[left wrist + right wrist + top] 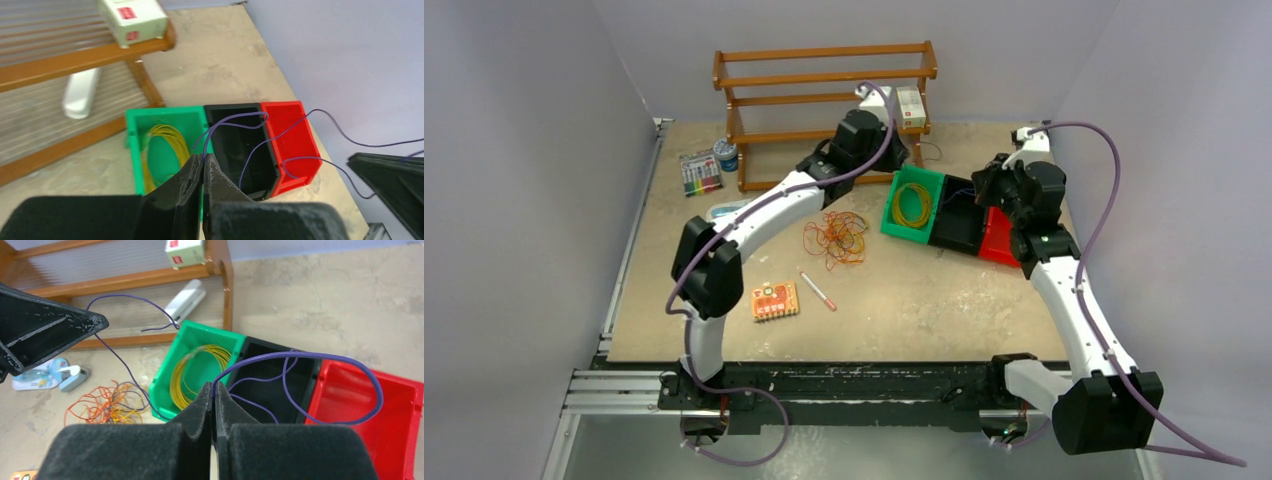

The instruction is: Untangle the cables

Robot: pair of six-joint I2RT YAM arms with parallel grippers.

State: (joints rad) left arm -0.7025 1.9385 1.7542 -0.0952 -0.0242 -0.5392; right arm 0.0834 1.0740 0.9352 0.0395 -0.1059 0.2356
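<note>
A loose tangle of orange, yellow and dark blue cables [836, 238] lies on the table left of the bins; it also shows in the right wrist view [107, 404]. A coil of yellow cable [913, 205] lies in the green bin [894, 221]. My left gripper [203, 159] is shut on a dark blue cable [235, 120] above the back left corner of the green bin [132, 150]. My right gripper [213, 386] is shut on the same kind of dark blue cable [320, 357], which loops over the black bin [280, 390] and the red bin [395, 410].
A wooden rack [824, 85] with a white box [910, 104] stands at the back. A marker pack [700, 172], a small can [725, 154], an orange card [775, 300] and a pen [817, 288] lie on the table. The red bin [998, 240] is beside my right arm.
</note>
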